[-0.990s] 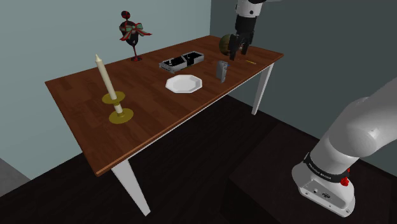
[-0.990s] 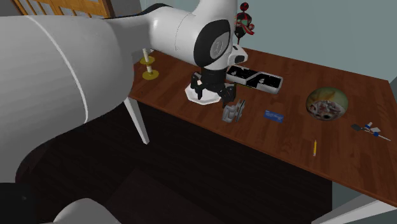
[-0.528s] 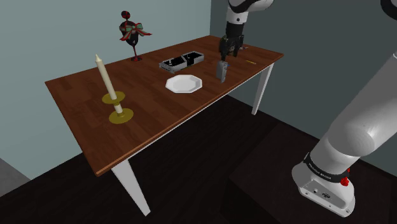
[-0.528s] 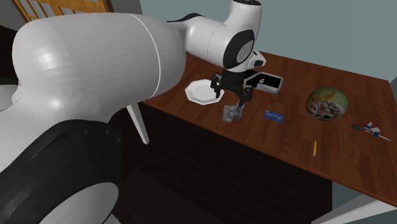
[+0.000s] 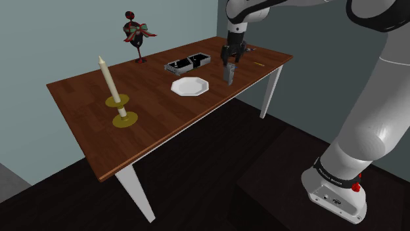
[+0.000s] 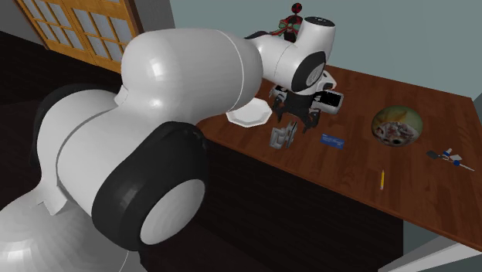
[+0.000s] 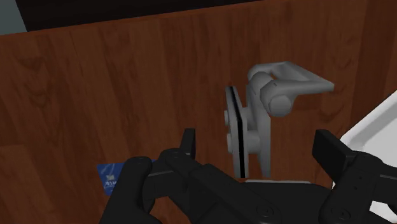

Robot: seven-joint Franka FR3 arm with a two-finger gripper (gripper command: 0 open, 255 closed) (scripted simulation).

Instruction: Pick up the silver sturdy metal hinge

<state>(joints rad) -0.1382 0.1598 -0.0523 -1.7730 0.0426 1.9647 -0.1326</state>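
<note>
The gripper (image 7: 257, 141) hung spread just above the grey hinge (image 7: 253, 121), fingers (image 7: 328, 150) straddling it without touching. The hinge stood upright by the table's (image 7: 95, 89) long edge

The hinge (image 5: 228, 74) stands on the table (image 5: 158, 118) beside the plate (image 5: 190, 86).

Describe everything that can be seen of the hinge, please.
The hinge is plain grey and looks like metal. It has a flat leaf with a dark edge, rounded knuckles and a bent arm that sticks out to one side. It stands upright on the brown table, near its edge and close to a white plate. Only the table touches it. The open gripper hangs over it, one finger on each side, without contact.
</note>
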